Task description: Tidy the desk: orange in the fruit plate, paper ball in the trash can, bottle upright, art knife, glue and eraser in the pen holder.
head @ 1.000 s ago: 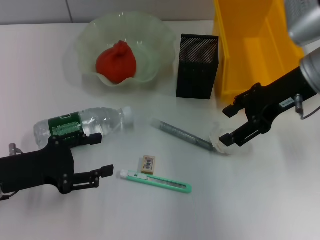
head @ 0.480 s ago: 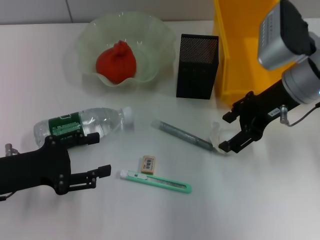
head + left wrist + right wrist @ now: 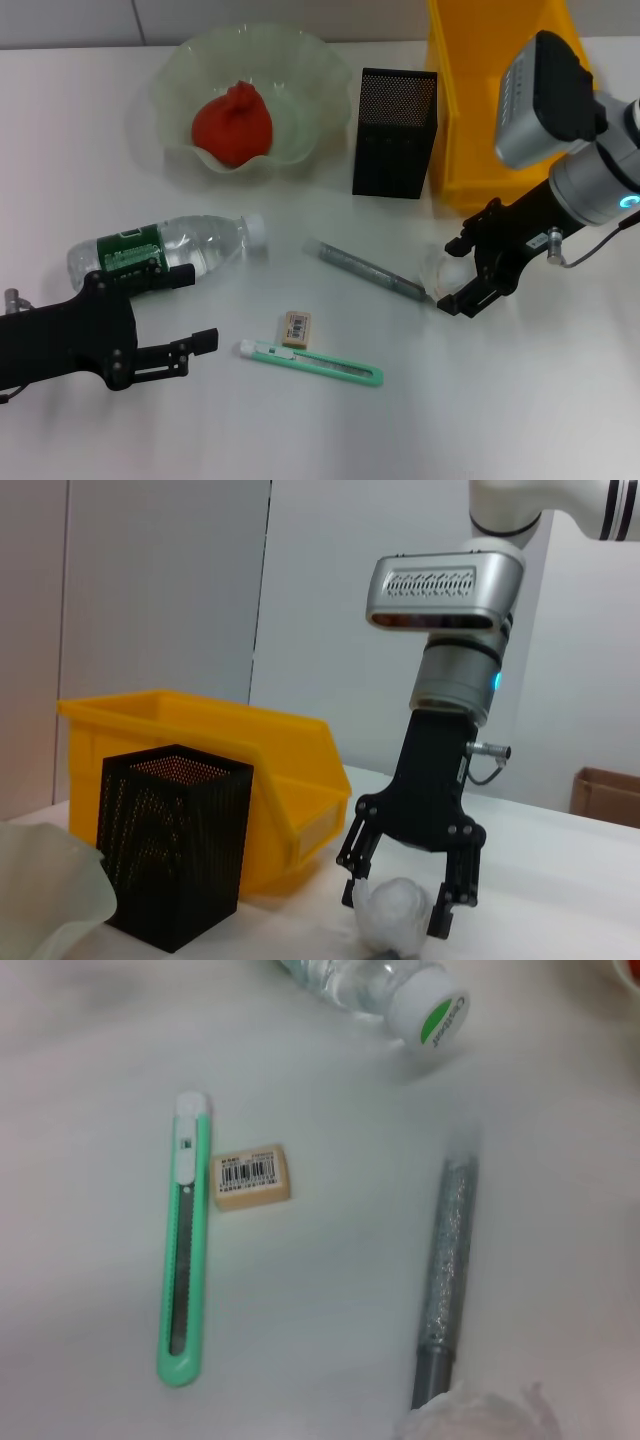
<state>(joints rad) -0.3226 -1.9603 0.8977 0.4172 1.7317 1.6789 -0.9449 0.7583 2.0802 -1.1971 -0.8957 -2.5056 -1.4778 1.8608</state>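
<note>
A white paper ball (image 3: 438, 268) lies on the table by the tip of a silver glue stick (image 3: 370, 268). My right gripper (image 3: 456, 273) is open, with one finger on each side of the ball; this also shows in the left wrist view (image 3: 398, 898). My left gripper (image 3: 194, 308) is open and empty, beside the lying bottle (image 3: 160, 248). The eraser (image 3: 297, 327) and the green art knife (image 3: 315, 363) lie near the table's front. The orange (image 3: 232, 122) sits in the fruit plate (image 3: 170, 90). The black mesh pen holder (image 3: 394, 132) stands upright.
A yellow bin (image 3: 500, 90) stands at the back right, next to the pen holder. The right wrist view shows the knife (image 3: 185, 1260), eraser (image 3: 252, 1175), glue stick (image 3: 447, 1260), bottle cap (image 3: 432, 1015) and the ball's edge (image 3: 480, 1415).
My right gripper has moved left and down over the paper ball and now straddles it. My left arm has drawn back slightly to the left.
</note>
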